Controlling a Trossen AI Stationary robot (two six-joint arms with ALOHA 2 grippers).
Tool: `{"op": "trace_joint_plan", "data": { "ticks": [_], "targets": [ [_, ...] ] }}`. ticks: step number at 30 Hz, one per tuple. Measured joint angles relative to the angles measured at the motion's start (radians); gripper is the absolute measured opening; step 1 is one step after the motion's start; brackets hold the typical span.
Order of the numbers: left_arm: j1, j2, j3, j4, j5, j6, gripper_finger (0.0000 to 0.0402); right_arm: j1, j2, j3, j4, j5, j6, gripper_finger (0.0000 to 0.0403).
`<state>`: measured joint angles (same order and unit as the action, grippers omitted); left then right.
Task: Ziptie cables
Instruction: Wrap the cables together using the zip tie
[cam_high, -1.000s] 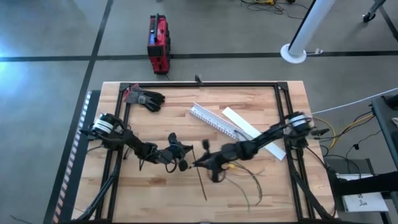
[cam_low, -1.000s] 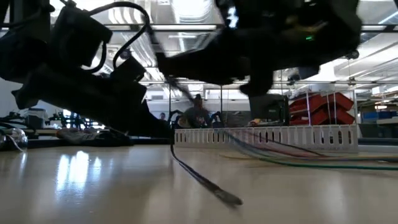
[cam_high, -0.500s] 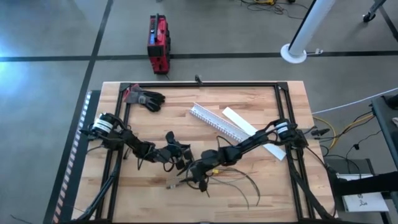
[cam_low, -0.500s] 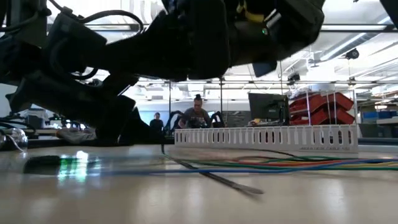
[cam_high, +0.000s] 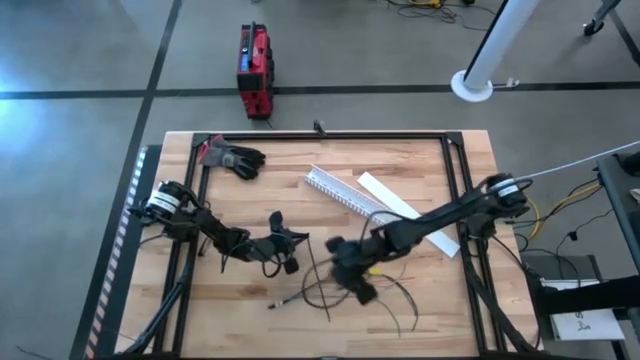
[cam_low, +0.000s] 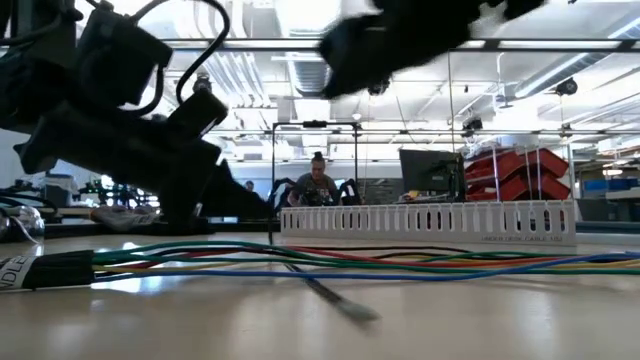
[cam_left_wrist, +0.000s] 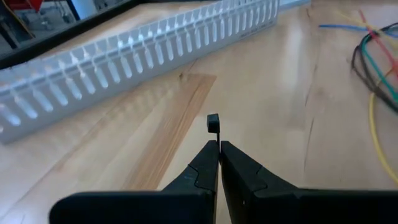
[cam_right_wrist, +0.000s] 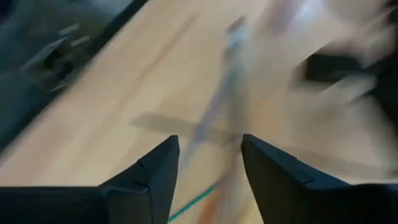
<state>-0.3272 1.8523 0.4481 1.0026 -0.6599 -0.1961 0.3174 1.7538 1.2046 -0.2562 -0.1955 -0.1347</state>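
The cables (cam_high: 335, 292) lie near the worktop's front edge, under the released right pincer (cam_high: 352, 282). The left pincer (cam_left_wrist: 219, 146), farther off, is clenched on a ziptie (cam_left_wrist: 213, 123).

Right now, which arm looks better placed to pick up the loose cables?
Right. The right gripper hangs over the cables with its fingers open. The left gripper sits off to their side, fingers shut on a small black piece, probably the zip tie, so it looks busy.

R gripper (cam_high: 352, 283) moved back right, up off wood table, fingers apart | loose multicolour thin cables (cam_low: 330, 259) now lying flat, spread further left
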Motion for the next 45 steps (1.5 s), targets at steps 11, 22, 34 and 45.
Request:
{"op": "trace_joint_plan", "data": {
  "ticks": [11,22,34,45],
  "targets": [
    [0.006,-0.001,0.047,-0.006,-0.001,0.043,0.0000,0.161,0.065,-0.163,-0.029,-0.137,0.439,0.0074],
    [0.012,-0.001,0.077,-0.032,-0.009,0.083,0.0000,0.079,0.061,-0.137,-0.266,0.267,0.368,0.0007],
    [0.015,-0.001,0.081,-0.038,-0.009,0.083,0.0000,0.087,0.048,-0.020,-0.464,0.138,0.426,0.0001],
    [0.015,-0.001,0.082,-0.037,-0.010,0.080,0.0000,0.203,0.064,-0.136,-0.566,0.094,0.678,0.0000]
  ]
}}
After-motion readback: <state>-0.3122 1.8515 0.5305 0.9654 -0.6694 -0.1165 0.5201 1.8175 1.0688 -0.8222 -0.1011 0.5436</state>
